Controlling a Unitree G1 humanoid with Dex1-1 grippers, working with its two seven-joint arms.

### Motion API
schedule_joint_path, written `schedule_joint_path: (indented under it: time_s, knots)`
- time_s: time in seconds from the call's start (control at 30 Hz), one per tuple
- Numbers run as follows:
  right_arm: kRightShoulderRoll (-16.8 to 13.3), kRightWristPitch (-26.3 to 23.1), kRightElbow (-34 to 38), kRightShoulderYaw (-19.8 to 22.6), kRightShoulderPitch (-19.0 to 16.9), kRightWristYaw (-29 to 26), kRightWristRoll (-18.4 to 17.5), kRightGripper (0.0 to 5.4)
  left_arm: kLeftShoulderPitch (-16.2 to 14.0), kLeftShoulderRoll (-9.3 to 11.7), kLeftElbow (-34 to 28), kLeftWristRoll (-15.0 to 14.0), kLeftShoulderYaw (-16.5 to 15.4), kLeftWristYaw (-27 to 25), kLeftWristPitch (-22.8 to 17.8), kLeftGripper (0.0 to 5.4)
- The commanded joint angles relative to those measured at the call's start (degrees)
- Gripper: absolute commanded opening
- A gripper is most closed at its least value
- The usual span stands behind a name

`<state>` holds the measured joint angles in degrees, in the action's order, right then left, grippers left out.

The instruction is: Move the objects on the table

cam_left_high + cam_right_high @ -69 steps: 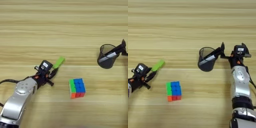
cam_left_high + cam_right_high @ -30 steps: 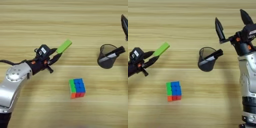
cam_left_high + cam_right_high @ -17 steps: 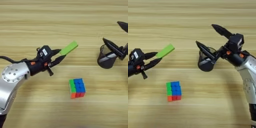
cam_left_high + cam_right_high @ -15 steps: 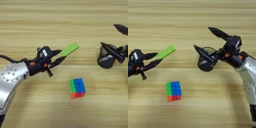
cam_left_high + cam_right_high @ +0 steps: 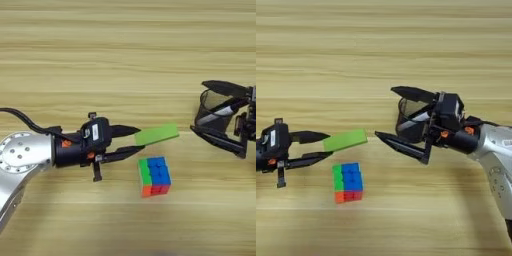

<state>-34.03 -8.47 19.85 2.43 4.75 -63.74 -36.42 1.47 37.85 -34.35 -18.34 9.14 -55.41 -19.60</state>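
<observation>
With the left gripper (image 5: 131,140) pinching only one end of the green block (image 5: 156,135) above the puzzle cube (image 5: 154,176) mid-table, it could twist free, while the wide-open right gripper (image 5: 398,116) held higher than the mesh pen cup (image 5: 412,120) toward the table's right edge risks tipping it if lowered.

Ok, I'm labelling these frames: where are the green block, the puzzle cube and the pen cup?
green block (image 5: 156,134), left eye view, middle of its top face.
puzzle cube (image 5: 154,176), left eye view, its top face.
pen cup (image 5: 412,131), right eye view, its mesh wall.
</observation>
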Motion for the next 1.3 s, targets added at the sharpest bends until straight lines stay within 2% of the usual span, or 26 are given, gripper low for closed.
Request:
schedule_joint_path:
  time_s: [0.03, 0.17, 0.33, 0.53, 0.77, 1.3]
  knots:
    - [-1.4, -1.29, 1.79, -0.93, -0.77, -1.35, -0.11, 5.4, 0.83, 1.15, -0.21, -0.73, 0.22, -1.08, 0.89, 1.32]
    - [-1.02, -2.05, 2.8, -2.42, -1.41, -2.0, -0.05, 5.4, 2.22, 0.03, -0.48, -3.07, -0.61, -1.04, 0.14, 1.32]
    - [-0.09, -3.3, 4.14, -3.87, -2.22, -2.09, -1.4, 5.4, 3.54, -0.74, -0.29, -4.16, -0.33, -0.17, -0.09, 1.32]
    - [1.33, -2.85, 3.65, -5.68, -2.6, -1.22, -0.72, 5.4, 4.71, -2.16, -0.83, -7.38, -0.79, 1.22, -1.3, 1.32]
    - [2.34, -2.58, 3.54, -6.43, -2.69, -0.6, -0.59, 5.4, 5.02, -2.14, -1.0, -7.7, -0.21, 2.15, -1.53, 1.32]
    - [3.64, -4.73, 5.86, -6.41, -2.13, 1.22, -3.84, 5.4, 5.2, -3.13, -0.96, -7.88, 0.57, 2.98, -1.8, 1.32]
